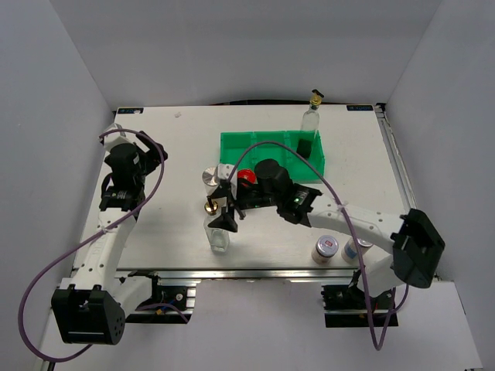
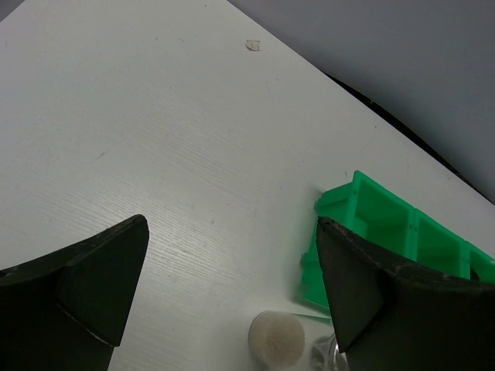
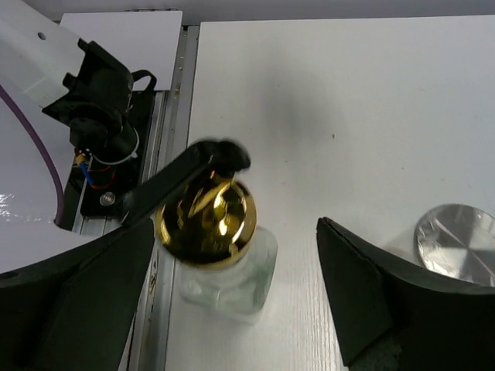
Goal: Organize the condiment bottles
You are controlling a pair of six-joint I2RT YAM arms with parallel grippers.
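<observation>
A clear glass bottle [image 1: 219, 234] with a gold spout [image 3: 206, 224] stands near the table's front edge. My right gripper [image 1: 225, 210] is open and hangs over it, a finger on each side and the bottle nearer the left finger [image 3: 100, 294]. A silver-lidded shaker [image 1: 209, 178] stands just behind it and also shows in the right wrist view [image 3: 455, 243]. A red-lidded jar [image 1: 246, 176] is partly hidden by my right arm. A second glass bottle [image 1: 311, 117] stands in the tray's right compartment. Two shakers [image 1: 325, 248] [image 1: 353, 249] stand at the front right. My left gripper [image 1: 155, 148] is open and empty above the left of the table.
The green three-compartment tray [image 1: 267, 148] lies at the back middle with the second bottle [image 1: 305, 145] in its right compartment; its corner shows in the left wrist view [image 2: 371, 216]. A pale-topped shaker [image 2: 276, 337] shows below my left gripper. The table's front rail [image 3: 158, 232] runs beside the near bottle.
</observation>
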